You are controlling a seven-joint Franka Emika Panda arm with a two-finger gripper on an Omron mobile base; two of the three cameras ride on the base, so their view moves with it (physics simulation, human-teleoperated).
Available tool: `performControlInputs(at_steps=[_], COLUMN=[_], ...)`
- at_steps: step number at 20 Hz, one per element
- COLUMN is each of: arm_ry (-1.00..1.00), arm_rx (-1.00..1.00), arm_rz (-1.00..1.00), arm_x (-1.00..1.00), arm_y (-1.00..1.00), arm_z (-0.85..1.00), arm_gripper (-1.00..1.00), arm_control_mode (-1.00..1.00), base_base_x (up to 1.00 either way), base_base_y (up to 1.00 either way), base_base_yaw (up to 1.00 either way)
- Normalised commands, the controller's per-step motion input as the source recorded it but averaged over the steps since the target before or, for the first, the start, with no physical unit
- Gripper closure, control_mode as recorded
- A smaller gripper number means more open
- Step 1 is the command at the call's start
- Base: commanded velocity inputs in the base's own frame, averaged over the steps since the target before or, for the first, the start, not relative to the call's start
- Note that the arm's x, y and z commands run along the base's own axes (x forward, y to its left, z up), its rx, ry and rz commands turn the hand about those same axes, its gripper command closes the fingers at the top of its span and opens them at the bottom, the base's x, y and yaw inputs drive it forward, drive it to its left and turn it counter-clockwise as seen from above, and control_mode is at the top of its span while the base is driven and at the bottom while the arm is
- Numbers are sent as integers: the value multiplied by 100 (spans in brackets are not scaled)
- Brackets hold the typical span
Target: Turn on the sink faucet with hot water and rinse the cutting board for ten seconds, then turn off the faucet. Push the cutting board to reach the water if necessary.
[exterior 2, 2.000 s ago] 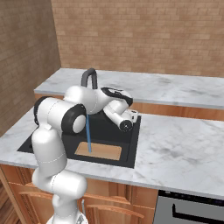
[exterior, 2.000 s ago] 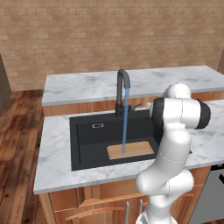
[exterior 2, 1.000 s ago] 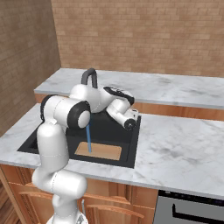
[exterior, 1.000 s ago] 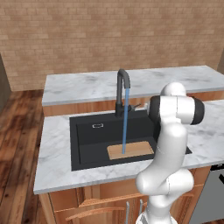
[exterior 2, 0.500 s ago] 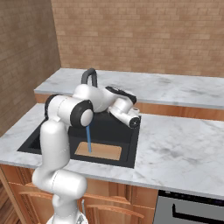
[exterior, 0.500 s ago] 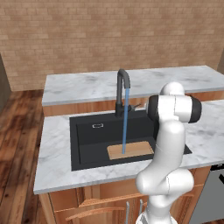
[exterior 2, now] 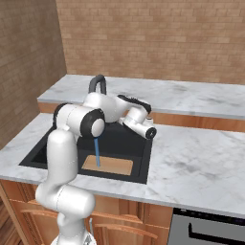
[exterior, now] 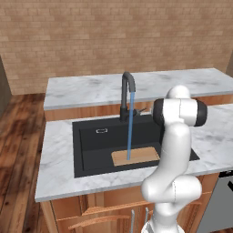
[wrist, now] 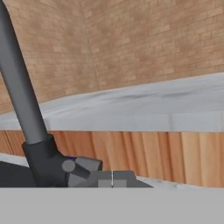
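Observation:
The dark gooseneck sink faucet (exterior: 128,95) stands behind the black sink (exterior: 91,150). The water (exterior: 130,127) runs from it as a thin blue stream. It lands on the tan cutting board (exterior: 135,156), which lies flat at the basin's front right. In the hand view my gripper (wrist: 112,179) is shut with nothing held. Its tips sit right beside the small grey lever (wrist: 82,167) at the faucet's base (wrist: 43,162). In the right base view the cutting board (exterior 2: 107,165) and the water (exterior 2: 97,152) show under my forearm.
White marble countertop (exterior: 59,177) surrounds the sink, and a raised marble ledge (exterior: 91,88) runs behind it below the brick wall. My own arm (exterior: 177,136) hides the sink's right edge in the left base view. An oven front (exterior 2: 210,227) sits lower right.
The hand has shifted slightly to the right beside the faucet base. The water keeps running onto the board, which has not moved.

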Motion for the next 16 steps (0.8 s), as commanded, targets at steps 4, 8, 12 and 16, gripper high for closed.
performControlInputs(at_steps=[4, 8, 12, 16], arm_ry=[0, 0, 0, 0], arm_rx=[0, 0, 0, 0], arm_rz=[0, 0, 0, -1], arm_x=[19, 17, 3, 3], arm_y=[14, 25, 33, 35], arm_z=[0, 0, 0, 0], arm_gripper=[100, 100, 100, 100], arm_control_mode=[-100, -100, -100, -100], base_base_x=[0, 0, 0, 0], base_base_y=[0, 0, 0, 0], base_base_yaw=[0, 0, 0, 0])
